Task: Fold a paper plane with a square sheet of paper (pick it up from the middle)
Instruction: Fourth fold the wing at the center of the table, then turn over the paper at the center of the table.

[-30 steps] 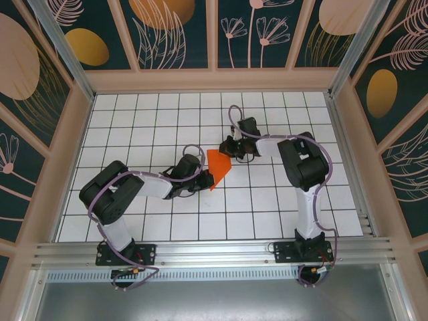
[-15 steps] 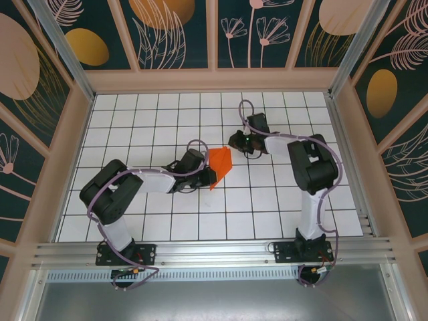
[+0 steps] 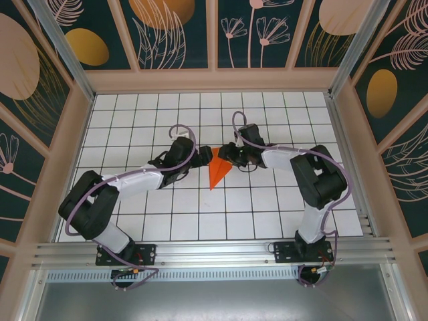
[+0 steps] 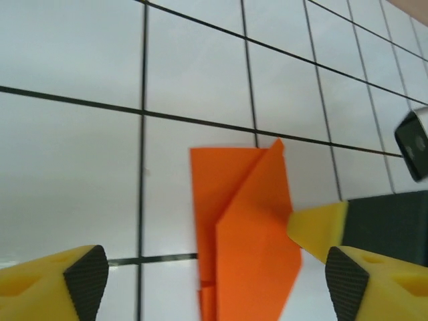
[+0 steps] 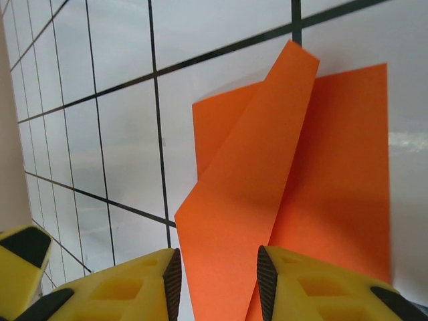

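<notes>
Seen from above, a walled enclosure surrounds the work area, and we look first at its dark teal walls (image 3: 174, 33), printed with pale plant outlines and dull golden ovals. Below them lies the table (image 3: 134, 221), a white surface ruled into square tiles by thin black lines. From the near edge we see two arms reach inward. The left arm (image 3: 127, 184) stretches from the lower left toward the middle. The right arm (image 3: 314, 174) rises from the lower right and bends back toward the same spot.

Their ends meet near the table's centre. We see the left gripper (image 3: 200, 160) just left of the folded orange paper (image 3: 217, 175) and the right gripper (image 3: 226, 155) at its far right corner. The paper lies on the tiles as a slim wedge, its point aimed toward the arm bases.

In the left wrist view, we see the left gripper (image 4: 215, 281) spread wide, its yellow fingers (image 4: 83, 281) on either side of the paper (image 4: 247, 234) and clear of it. One finger of the other gripper touches the paper's right edge.

In the right wrist view, the right gripper (image 5: 217, 287) stands a little apart, not pinching. A raised diagonal flap of the paper (image 5: 267, 187) runs into the narrow gap between its fingers (image 5: 134, 287).
</notes>
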`<state>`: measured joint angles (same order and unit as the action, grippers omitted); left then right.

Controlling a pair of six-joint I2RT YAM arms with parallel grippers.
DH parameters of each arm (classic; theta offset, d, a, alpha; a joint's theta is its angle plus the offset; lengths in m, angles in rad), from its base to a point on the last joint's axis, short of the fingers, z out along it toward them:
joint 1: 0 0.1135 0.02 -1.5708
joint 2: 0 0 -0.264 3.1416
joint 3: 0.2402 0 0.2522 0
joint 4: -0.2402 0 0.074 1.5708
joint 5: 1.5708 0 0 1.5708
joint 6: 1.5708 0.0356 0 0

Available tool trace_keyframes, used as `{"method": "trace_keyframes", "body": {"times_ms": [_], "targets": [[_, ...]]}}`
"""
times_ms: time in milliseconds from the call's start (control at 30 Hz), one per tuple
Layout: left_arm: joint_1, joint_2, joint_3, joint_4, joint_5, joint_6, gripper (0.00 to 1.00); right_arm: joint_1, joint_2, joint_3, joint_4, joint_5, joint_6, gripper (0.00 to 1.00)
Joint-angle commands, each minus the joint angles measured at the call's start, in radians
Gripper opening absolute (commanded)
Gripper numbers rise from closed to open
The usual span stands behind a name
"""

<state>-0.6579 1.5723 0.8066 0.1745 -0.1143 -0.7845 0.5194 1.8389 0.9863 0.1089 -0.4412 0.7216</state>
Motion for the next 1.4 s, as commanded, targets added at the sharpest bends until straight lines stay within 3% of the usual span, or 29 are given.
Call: {"method": "trace_keyframes", "body": {"times_ms": [0,233,600,900,1367], "targets": [[0.017,-0.03,-0.03,-0.024,-0.052,-0.015,0.93,0.007,0.04,0.03,0.005,0.019,0.028,0.37],[0.044,-0.035,-0.06,0.009,-0.007,-0.045,0.99,0.018,0.064,0.06,-0.028,0.055,0.031,0.36],[0.079,-0.039,-0.08,0.013,0.025,-0.075,0.99,0.022,0.111,0.095,-0.011,-0.019,0.042,0.34],[0.087,-0.029,-0.077,0.005,0.039,-0.076,0.99,0.022,0.046,0.072,-0.094,0.153,0.073,0.37],[0.091,-0.024,-0.075,-0.001,0.047,-0.075,0.99,0.022,0.027,0.067,-0.096,0.179,0.095,0.38]]}}
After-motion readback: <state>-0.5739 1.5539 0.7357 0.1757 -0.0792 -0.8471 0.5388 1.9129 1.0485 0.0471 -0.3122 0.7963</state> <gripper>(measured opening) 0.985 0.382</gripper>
